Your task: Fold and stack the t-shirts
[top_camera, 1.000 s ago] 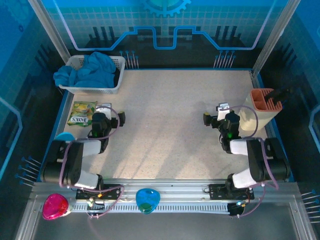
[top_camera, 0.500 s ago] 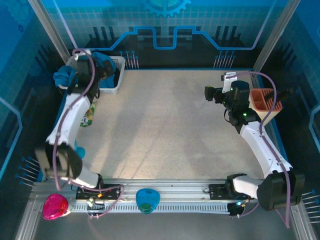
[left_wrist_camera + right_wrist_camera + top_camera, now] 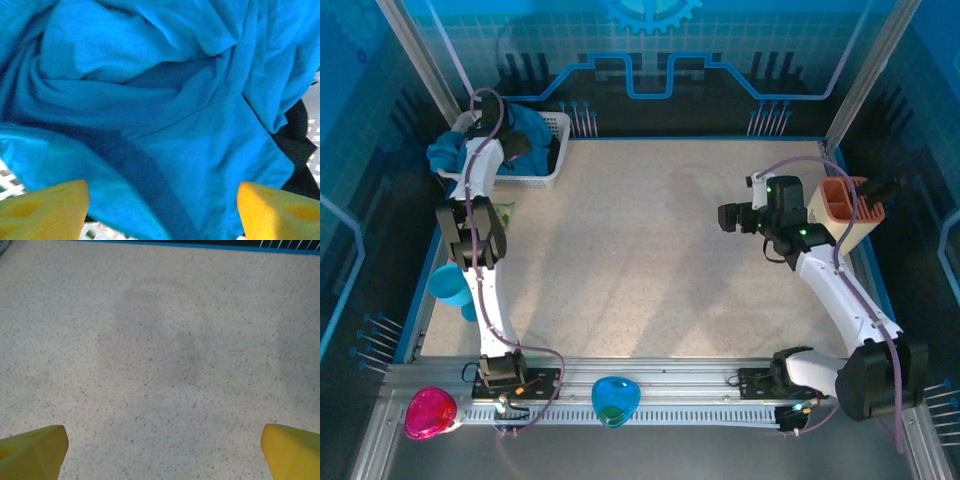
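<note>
Teal-blue t-shirt point(image 3: 448, 155) lies bunched in the white basket point(image 3: 546, 178) at the upper left of the overhead view, heaped in loose folds with no long axis I could name. A dark patch point(image 3: 300, 125) at the right edge of the left wrist view may be the black shirt underneath, though I can't say for sure. The left gripper point(image 3: 516, 148) hangs right over that heap. In its own camera the cloth point(image 3: 150, 100) sits directly ahead, and its yellow fingers point(image 3: 42, 207) stand wide apart at the two lower corners, with fabric below and between them but nothing pinched that I can see. So the shirt is straight under the left arm's open jaws, and a short drop and a squeeze looks like all the grab calls for. The right gripper point(image 3: 725, 217) is well apart from the basket, at the right of the overhead view above bare speckled table point(image 3: 640, 260), its jaws spread fully and holding nothing. The left arm is plainly the nearer one.
</note>
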`<state>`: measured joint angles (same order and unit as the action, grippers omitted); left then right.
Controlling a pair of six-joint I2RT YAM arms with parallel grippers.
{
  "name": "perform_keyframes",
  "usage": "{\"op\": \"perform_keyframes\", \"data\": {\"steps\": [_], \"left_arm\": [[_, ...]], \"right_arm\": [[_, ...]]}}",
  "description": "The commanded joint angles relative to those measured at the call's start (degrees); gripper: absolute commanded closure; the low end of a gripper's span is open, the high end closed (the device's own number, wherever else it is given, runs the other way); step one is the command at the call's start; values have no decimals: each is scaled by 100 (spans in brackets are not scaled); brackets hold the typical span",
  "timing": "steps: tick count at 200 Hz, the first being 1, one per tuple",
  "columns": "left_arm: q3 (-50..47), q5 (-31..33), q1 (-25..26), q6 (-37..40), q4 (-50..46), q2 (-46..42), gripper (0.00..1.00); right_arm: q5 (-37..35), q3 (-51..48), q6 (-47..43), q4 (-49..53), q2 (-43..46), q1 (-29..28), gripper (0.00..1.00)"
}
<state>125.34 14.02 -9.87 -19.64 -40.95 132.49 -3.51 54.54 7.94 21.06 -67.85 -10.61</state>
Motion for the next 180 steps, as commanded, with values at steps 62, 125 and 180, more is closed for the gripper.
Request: {"op": "perform_keyframes", "data": {"steps": [62,125,180], "left_arm": [[867,-452,-85,-124,-218,757,33],[1311,-624,-94,-321,-440,1303,59],[1227,-772,-81,-427,-343,985,100]], "right_arm": [[62,-172,0,207,176,-139,0],[1,-172,-50,293,301,-134,0],[-69,-242,-60,291,501,-134,0]]}}
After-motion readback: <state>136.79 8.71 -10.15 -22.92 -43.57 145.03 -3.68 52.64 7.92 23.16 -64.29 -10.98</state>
